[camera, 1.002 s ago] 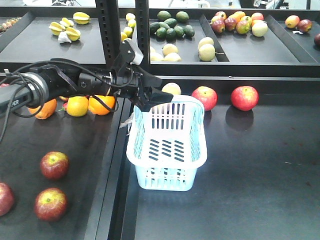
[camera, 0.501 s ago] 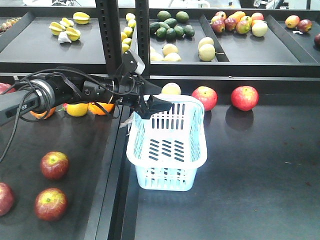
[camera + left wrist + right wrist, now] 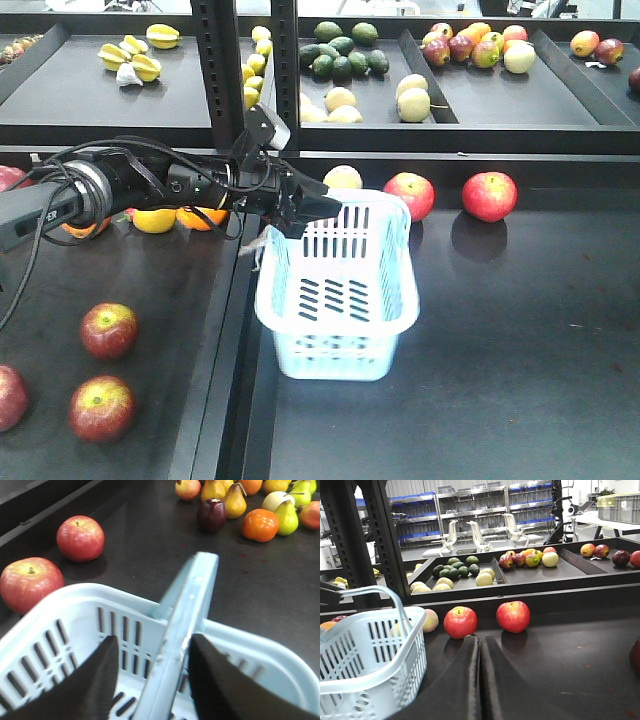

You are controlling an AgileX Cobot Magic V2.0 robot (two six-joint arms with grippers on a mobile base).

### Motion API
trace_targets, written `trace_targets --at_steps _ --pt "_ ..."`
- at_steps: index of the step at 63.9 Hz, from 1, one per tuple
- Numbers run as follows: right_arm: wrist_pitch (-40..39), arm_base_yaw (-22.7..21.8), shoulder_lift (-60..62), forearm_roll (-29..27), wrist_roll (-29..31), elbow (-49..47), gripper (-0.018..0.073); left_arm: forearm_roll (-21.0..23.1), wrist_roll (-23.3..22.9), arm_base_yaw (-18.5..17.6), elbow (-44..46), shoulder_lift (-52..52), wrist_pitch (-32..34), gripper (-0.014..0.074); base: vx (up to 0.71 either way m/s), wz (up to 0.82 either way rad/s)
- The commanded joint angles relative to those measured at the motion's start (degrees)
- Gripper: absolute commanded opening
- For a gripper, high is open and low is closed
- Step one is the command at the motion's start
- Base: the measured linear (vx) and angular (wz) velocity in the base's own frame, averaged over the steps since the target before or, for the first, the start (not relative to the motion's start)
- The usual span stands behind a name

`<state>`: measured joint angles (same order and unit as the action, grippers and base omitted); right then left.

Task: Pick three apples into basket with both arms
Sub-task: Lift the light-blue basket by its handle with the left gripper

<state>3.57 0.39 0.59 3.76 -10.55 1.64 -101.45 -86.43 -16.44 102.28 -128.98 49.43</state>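
As it straddles the handle (image 3: pixel 187 615), the left gripper (image 3: pixel 152 642) gapes — slightly.

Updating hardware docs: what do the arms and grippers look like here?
Left arm: black links, loose loops of black cable, a silvery ring at one joint, white lettering on the rear link, small pale grey part above the wrist. Left gripper: angular, matte black, with flat tapered fingers. Right gripper: two smooth, rounded black prongs; its arm is out of view.

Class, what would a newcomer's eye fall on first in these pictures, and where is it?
The pale blue basket, empty, stands out at centre on the black counter. The left gripper straddles its handle; three dark red apples lie at front left.
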Motion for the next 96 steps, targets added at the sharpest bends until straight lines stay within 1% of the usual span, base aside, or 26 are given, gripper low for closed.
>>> trace_targets --at_steps 1,5,10,15,25,41,44,49,50,51,54,62,67,84,96 --pt "-3.9 -0.4 0.6 0.5 0.6 0.7 -0.0004 -0.2 -1.3 -0.2 1.6 3.3 0.4 0.0179 0.00 0.00" --pt "-3.9 -0.4 0.6 0.5 0.6 0.7 -0.0004 -0.2 -1.8 -0.2 1.6 3.3 1.8 0.0120 0.00 0.00" --pt "-3.9 -0.4 0.6 0.5 0.6 0.7 -0.0004 -0.2 -4.1 -0.2 1.6 3.3 4.0 0.0043 0.00 0.00" --pt "-3.9 -0.4 0.6 0.5 0.6 0.7 -0.0004 -0.2 -4.6 -0.2 1.6 3.3 7.0 -0.0009 0.00 0.00" --pt "-3.9 -0.4 0.6 0.5 0.6 0.7 -0.0004 -0.1 -8.3 -0.2 1.6 4.7 13.3 -0.0009 0.00 0.00" --pt "-3.9 -0.4 0.6 0.5 0.6 0.7 -0.0004 -0.1 -15.4 -0.2 1.6 11.2 23.0 -0.0008 0.00 0.00" --pt "-3.9 -0.4 0.6 0.5 0.6 0.7 -0.0004 -0.1 -17.2 -0.2 1.6 12.6 25.1 -0.0008 0.00 0.00" --pt "-3.9 -0.4 0.6 0.5 0.6 0.7 -0.0004 -0.1 -22.4 -0.2 1.6 14.7 29.1 -0.0008 0.00 0.00" --pt "-3.9 -0.4 0.6 0.5 0.6 0.7 -0.0004 -0.1 -23.1 -0.2 1.6 15.1 29.1 -0.0008 0.00 0.00" --pt "-3.9 -0.4 0.6 0.5 0.6 0.7 -0.0004 -0.1 -25.3 -0.3 1.6 15.5 29.1 -0.0008 0.00 0.00" --pt "-3.9 -0.4 0.6 0.5 0.6 0.7 -0.0004 -0.1 -29.7 -0.4 1.6 16.8 29.1 -0.0008 0.00 0.00" --pt "-3.9 -0.4 0.6 0.5 0.6 0.7 -0.0004 -0.1 -36.8 -0.8 1.6 20.6 29.0 -0.0008 0.00 0.00" --pt "-3.9 -0.4 0.6 0.5 0.6 0.7 -0.0004 -0.1 -36.8 -1.1 1.6 22.5 29.0 -0.0008 0.00 0.00" --pt "-3.9 -0.4 0.6 0.5 0.6 0.7 -0.0004 -0.1 -36.8 -4.2 1.5 30.5 29.0 -0.0008 0.00 0.00" --pt "-3.9 -0.4 0.6 0.5 0.6 0.7 -0.0004 -0.1 -36.8 -4.3 1.5 35.1 29.0 -0.0008 0.00 0.00"
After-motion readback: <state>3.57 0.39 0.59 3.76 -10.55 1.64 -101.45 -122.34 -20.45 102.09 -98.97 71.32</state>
